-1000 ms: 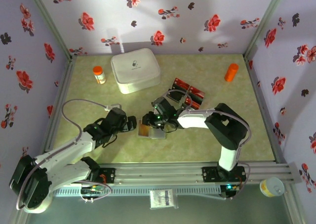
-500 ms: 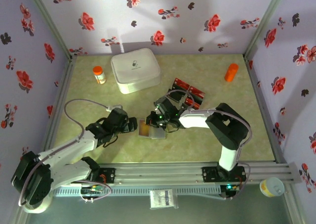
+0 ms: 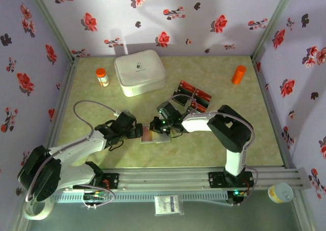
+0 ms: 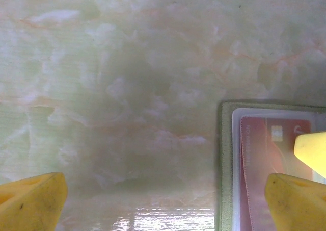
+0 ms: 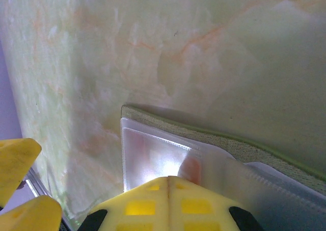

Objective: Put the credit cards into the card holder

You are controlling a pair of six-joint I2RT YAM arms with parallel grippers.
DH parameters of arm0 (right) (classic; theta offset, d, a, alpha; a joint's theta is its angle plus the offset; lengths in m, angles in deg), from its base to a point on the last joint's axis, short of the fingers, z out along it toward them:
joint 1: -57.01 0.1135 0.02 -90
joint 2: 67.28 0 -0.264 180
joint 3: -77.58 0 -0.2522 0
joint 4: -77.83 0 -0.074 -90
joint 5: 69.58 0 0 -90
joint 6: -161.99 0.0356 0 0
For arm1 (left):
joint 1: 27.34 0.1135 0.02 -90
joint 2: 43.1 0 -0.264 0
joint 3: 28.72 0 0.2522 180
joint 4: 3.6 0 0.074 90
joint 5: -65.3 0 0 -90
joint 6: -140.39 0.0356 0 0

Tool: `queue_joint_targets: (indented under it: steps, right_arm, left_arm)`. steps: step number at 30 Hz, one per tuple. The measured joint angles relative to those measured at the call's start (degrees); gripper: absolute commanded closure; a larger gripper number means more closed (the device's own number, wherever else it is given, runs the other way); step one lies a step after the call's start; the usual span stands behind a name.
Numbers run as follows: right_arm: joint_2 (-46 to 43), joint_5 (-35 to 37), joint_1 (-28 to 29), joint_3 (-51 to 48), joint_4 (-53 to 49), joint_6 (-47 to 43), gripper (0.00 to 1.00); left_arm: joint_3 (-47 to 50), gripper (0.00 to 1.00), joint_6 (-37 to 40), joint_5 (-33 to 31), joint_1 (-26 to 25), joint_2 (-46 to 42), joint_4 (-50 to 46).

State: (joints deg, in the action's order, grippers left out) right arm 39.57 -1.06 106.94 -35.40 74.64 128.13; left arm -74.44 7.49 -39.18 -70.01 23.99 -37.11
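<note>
Fingers of my right gripper (image 5: 168, 185) are almost closed, with something thin most likely pinched between them. They press on the clear pocket (image 5: 153, 154) inside the card holder (image 4: 224, 159), where a red credit card (image 4: 267, 154) lies under the plastic. My left gripper (image 4: 165, 187) is spread wide and empty, low over the table (image 4: 127, 88), with one finger at the holder's corner. The holder lies open between my two arms; the other credit cards (image 3: 194, 95) lie well apart, behind my right arm. I judge this card is being seated. Next I should steady the holder with the left, push the card home, then lift the right away for another.
</note>
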Motion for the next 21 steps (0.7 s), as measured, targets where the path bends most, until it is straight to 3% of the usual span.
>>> queue_joint_targets:
  steps: [12,17,21]
  right_arm:
    - [-0.7,0.0,-0.5,0.0,-0.4,0.0,1.0]
    - [-6.0,0.3,-2.9,0.0,-3.7,-1.4,0.98]
    - [-12.3,1.9,-6.2,0.0,-9.1,-5.2,0.91]
  left_arm:
    - [-1.0,0.0,0.0,0.1,-5.2,7.2,2.1]
    - [-1.1,0.0,0.0,-0.2,-5.9,9.3,2.6]
    - [-1.1,0.0,0.0,-1.3,-5.9,9.9,2.6]
